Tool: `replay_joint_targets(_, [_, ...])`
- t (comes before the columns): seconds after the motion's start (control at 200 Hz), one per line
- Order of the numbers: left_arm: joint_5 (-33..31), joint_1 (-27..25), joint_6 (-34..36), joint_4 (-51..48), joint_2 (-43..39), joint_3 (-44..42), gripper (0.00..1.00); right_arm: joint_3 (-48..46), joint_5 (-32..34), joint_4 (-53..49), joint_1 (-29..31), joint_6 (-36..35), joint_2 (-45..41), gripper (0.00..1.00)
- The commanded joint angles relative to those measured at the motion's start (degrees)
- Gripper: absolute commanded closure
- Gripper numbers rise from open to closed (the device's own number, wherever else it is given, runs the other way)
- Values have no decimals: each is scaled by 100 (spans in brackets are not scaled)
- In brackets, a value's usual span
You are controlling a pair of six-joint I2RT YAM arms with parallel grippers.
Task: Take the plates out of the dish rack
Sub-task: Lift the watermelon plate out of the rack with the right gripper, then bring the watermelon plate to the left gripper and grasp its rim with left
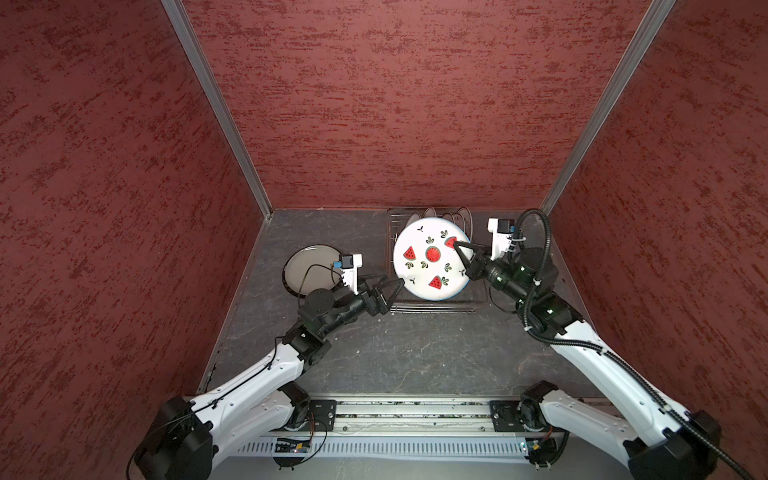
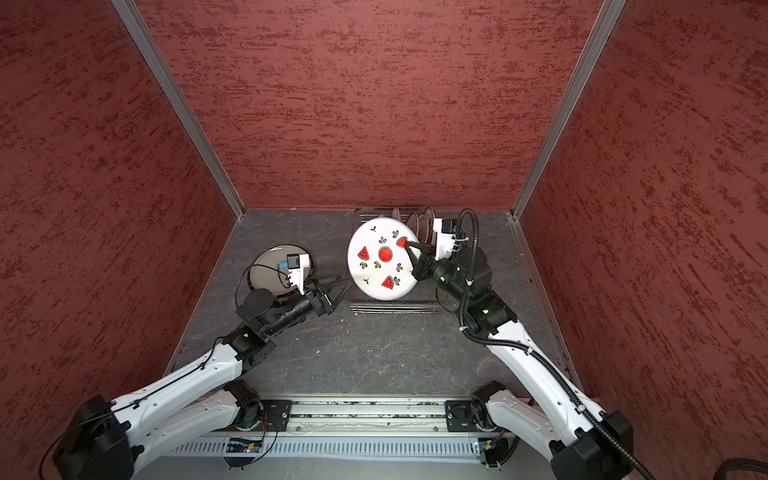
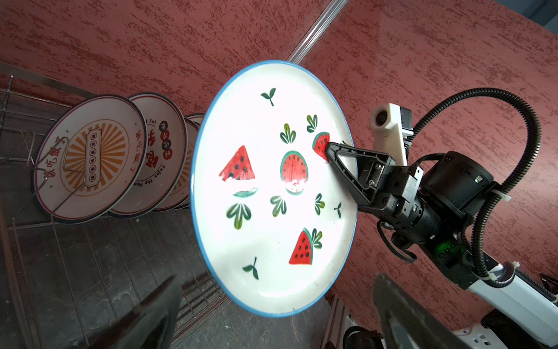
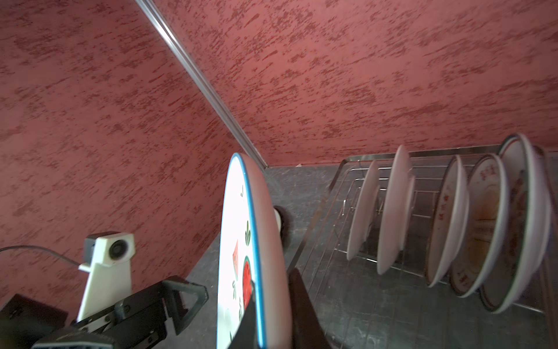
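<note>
The right claw (image 1: 456,244) is clenched on the rim of the watermelon plate (image 1: 430,259), one finger across the printed face and the other behind it, as the right wrist view shows. The plate is lifted clear of the wires and hangs tilted on edge above the dish rack (image 1: 436,308), its printed face turned up and toward the left arm. The left claw (image 1: 395,293) is spread wide, holding nothing, just beside the plate's near left rim. Whether a fingertip touches the rim cannot be told from either top view. In the left wrist view the plate sits ahead of the gap between the two blurred fingers, which looks like the set-up for a handover.

Farther out, on the left side of the tabletop (image 1: 395,353), one dark-rimmed plate (image 1: 309,266) lies flat, well apart from the rack. That appears to be the only plate unloaded so far.

Behind the lifted plate, the rest of the plates (image 4: 392,208) stand upright between the prongs toward the rear of the rack. The right wrist view shows five or more of them, among them a sunburst plate (image 3: 90,157).

By this reckoning the task is in its early part: one plate is out, a second is in the air but not yet set down, and most of the load remains in the rack.
</note>
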Motion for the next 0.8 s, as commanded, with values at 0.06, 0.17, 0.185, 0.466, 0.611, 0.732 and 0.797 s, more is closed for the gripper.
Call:
replay_joint_targets(0.06, [-446,-5,-263,185,57,129,2,-57,-878,1627,-151,561,-198,100])
replay_joint_targets(0.17, [-311,-14,-437,456,272,168,9,-146,-1236,1925,-217,770,-41,100])
replay_joint_targets(0.185, [-302,-20,-452,476,297,181,11,-152,-1260,1943,-218,779,-25,100])
replay_joint_targets(0.466, [-442,-58,-723,663,665,268,55,-259,-1300,2064,-254,726,74,100])
replay_joint_targets(0.611, [-362,-67,-883,745,786,283,71,-266,-1278,2092,-267,701,151,100])
replay_joint_targets(0.732, [-248,-67,-1033,895,826,239,78,-259,-1336,2101,-277,707,249,100])
replay_joint_targets(0.797, [-198,-67,-1085,984,823,220,80,-244,-1339,2109,-280,729,294,100])
